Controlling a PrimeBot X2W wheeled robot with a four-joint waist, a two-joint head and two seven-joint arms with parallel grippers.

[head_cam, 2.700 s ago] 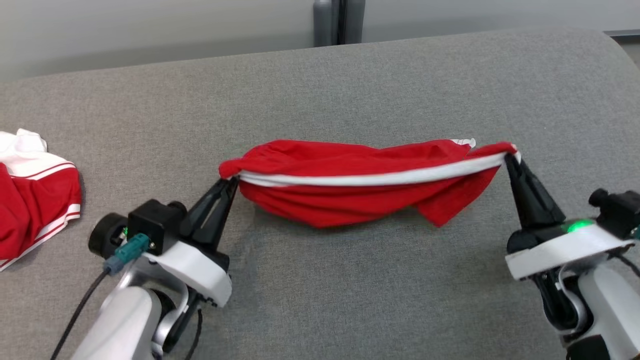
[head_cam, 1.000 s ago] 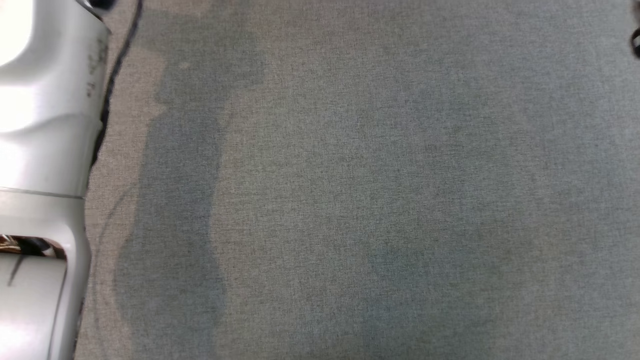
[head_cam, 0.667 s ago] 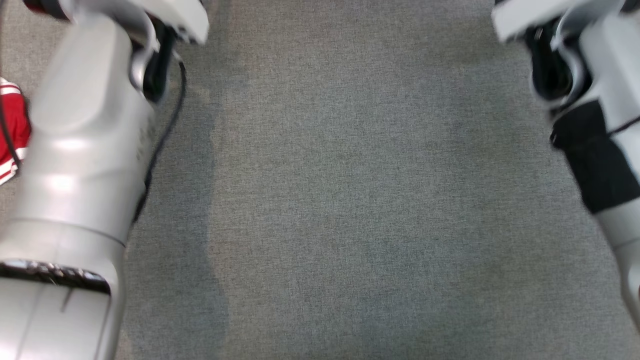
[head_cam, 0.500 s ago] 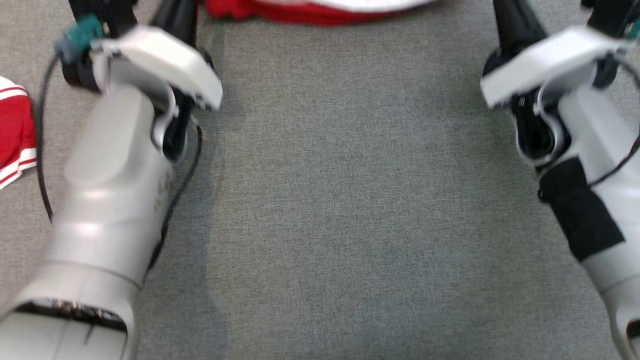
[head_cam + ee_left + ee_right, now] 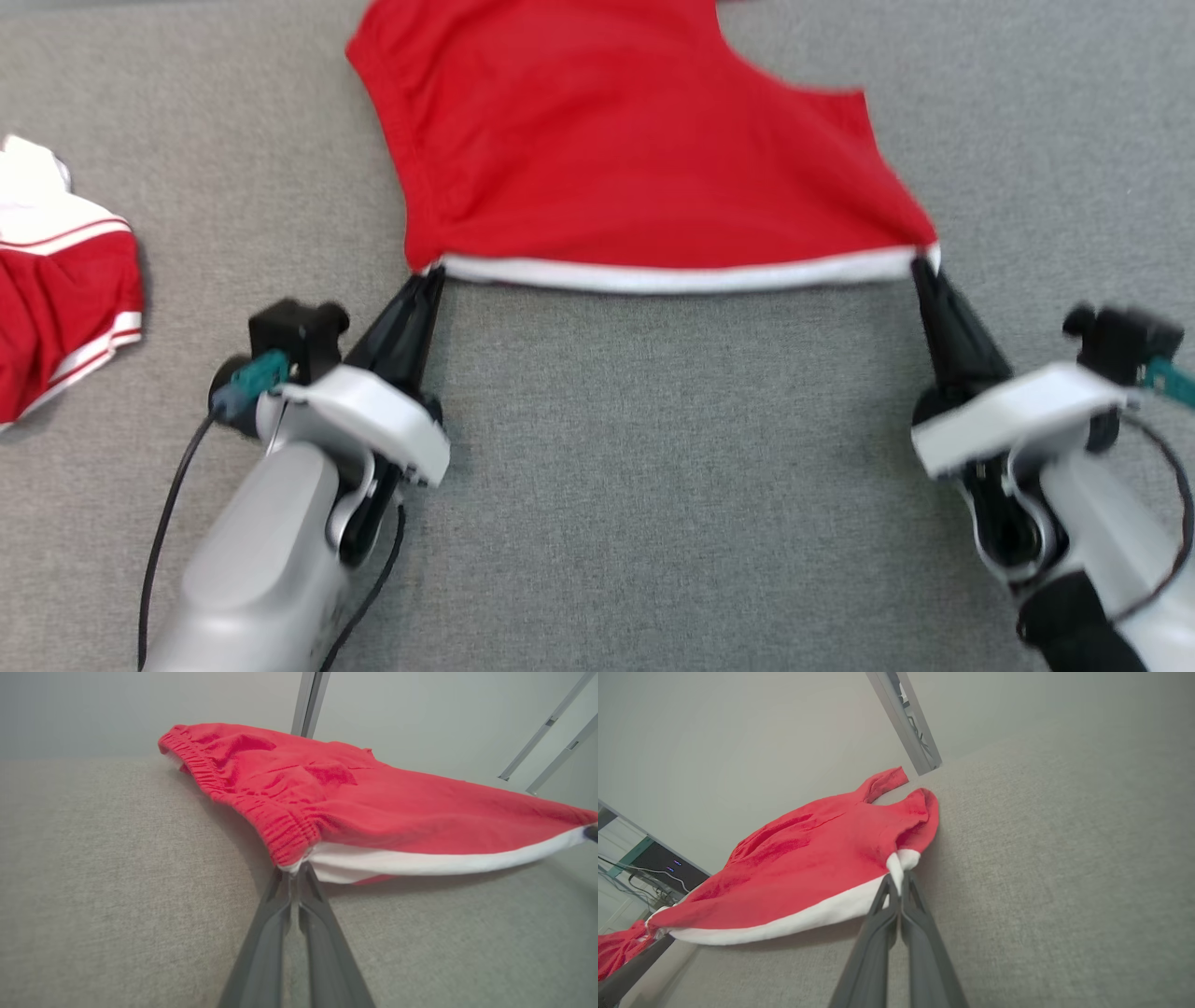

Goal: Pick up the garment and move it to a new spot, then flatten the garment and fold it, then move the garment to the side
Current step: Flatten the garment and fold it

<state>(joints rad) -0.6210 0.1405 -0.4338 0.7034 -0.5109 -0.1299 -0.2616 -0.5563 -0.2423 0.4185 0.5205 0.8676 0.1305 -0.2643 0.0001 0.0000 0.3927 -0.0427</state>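
Head view: red garment (image 5: 644, 159) spread in the upper centre of the frame over the grey cloth-covered table (image 5: 653, 485), its top running out past the upper edge. The white band (image 5: 672, 277) along its lower edge is drawn into a nearly straight line between the two tools. Left tool (image 5: 431, 275), lower left of the frame: fingers clenched on the lower-left corner of the garment, where the band meets the gathered elastic waistband (image 5: 397, 159) that runs up the garment's left side. Right tool (image 5: 920, 266), lower right of the frame: fingers clenched on the lower-right corner of the band. Both sets of fingers point up the frame, well apart. Left wrist view: the two fingers meet at centre frame, pinching the corner; the gripped edge of the garment is raised clear of the table, with a shadow beneath it, and the far part lies on the cloth. Right wrist view: fingers pressed together on the white corner at centre frame; the band sweeps away to the lower left of the frame and the red cloth beyond it slopes down to the table. A metal upright (image 5: 903, 723) stands past the table's far edge, at top centre. Second garment (image 5: 56, 317), red and white with stripes, lies crumpled at the left edge of the head view, well apart from both tools. The head view is slightly blurred.
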